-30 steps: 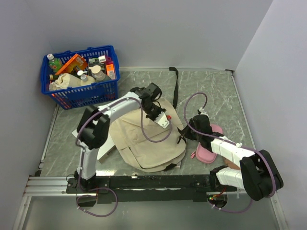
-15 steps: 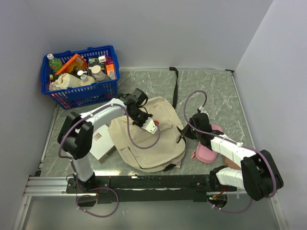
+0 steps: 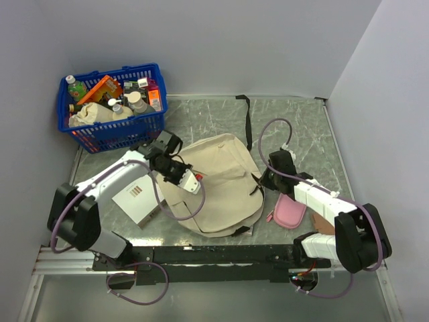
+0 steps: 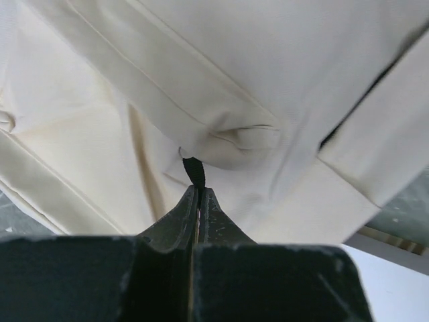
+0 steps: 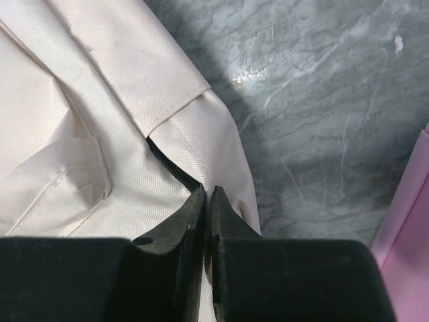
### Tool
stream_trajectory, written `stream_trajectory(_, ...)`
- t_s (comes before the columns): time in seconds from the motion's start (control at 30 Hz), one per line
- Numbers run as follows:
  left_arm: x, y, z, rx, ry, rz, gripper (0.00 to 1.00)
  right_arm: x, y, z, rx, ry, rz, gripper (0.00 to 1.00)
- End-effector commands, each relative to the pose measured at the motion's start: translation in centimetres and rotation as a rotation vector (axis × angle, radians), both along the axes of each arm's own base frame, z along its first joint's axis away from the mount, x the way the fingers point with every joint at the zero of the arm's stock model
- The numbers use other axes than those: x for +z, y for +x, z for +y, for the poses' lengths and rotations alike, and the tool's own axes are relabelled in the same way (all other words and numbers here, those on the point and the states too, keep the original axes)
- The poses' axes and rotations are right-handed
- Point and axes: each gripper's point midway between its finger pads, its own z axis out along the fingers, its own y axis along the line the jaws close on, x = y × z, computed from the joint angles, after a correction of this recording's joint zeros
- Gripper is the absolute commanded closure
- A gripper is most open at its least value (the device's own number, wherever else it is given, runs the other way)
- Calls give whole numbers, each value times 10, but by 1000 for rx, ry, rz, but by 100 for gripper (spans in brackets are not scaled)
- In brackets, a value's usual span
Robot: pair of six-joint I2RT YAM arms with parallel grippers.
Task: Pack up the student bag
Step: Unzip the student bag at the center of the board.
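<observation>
Centrally, student bag (image 3: 221,184) flat on table (image 3: 301,127); left gripper (image 4: 198,191) pinches its black tab (image 4: 195,171), right gripper (image 5: 208,191) its beige fabric edge.

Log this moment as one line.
left hand: shut on student bag, black tab | right hand: shut on student bag, beige fabric edge | bag: lying flat

Two white arms (image 3: 117,176) with black joints trail looping purple cables (image 3: 275,121).
</observation>
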Motion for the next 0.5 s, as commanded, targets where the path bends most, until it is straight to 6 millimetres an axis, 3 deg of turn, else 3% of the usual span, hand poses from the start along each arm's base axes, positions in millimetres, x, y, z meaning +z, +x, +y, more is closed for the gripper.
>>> stream_trajectory(0.0, -4, -22, 30, 55, 56, 27, 99, 5, 13, -22, -84, -83, -7, 100)
stream_trajectory(0.07, -8, -28, 36, 69, 60, 28, 99, 9, 16, -23, -85, -92, -17, 77)
stream_trajectory(0.1, -11, -31, 38, 74, 62, 33, 99, 12, 15, -25, -91, -101, -20, 61)
stream_trajectory(0.2, -7, -27, 34, 98, 27, 13, 99, 41, 21, -16, -60, -51, -124, 45)
stream_trajectory(0.27, -1, -21, 26, 126, -20, 8, 99, 74, 25, -1, -15, 13, -219, 43)
stream_trajectory(0.37, 9, -12, 14, 167, -80, 18, 99, 108, 31, 26, 59, 27, -287, 38)
stream_trajectory(0.47, 17, -5, 6, 202, -119, 31, 99, 115, 34, 46, 113, -18, -284, 38)
